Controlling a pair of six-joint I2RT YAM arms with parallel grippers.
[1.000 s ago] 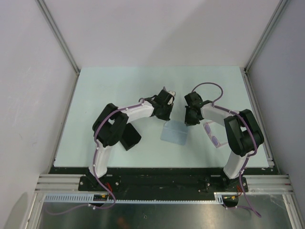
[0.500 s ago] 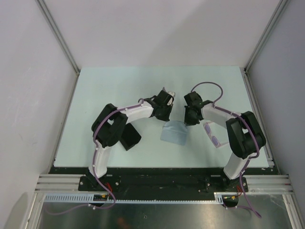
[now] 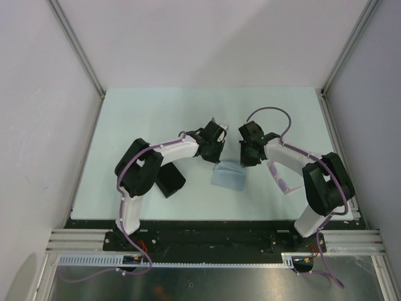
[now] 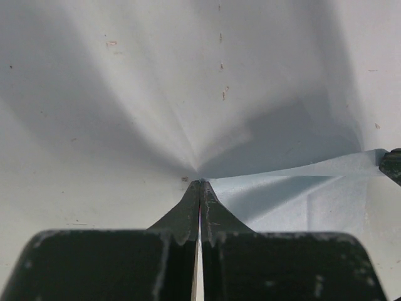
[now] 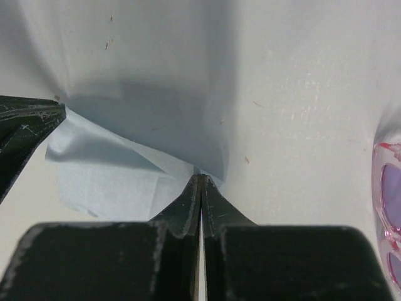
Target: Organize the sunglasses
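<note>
The pale blue cloth (image 3: pixel 227 176) lies mid-table, its far edge pulled up between both grippers. My left gripper (image 3: pixel 217 158) is shut on the cloth's far left corner (image 4: pixel 199 182). My right gripper (image 3: pixel 245 160) is shut on its far right corner (image 5: pixel 200 177). The cloth spreads out in the left wrist view (image 4: pixel 301 194) and the right wrist view (image 5: pixel 113 182). The sunglasses (image 3: pixel 280 177), with a pink-white frame and purple lenses, lie on the table right of the cloth, under my right arm. Their rim shows in the right wrist view (image 5: pixel 388 200).
A black oblong case (image 3: pixel 169 180) lies left of the cloth, beside my left arm. The pale table (image 3: pixel 156 113) has metal corner posts at its far corners. The other gripper's fingertip shows in each wrist view (image 4: pixel 391 164) (image 5: pixel 25 125).
Both grippers have shifted slightly left and toward me with the cloth's far corners held. The cloth stayed stretched out between them. The sunglasses and case have not moved.
</note>
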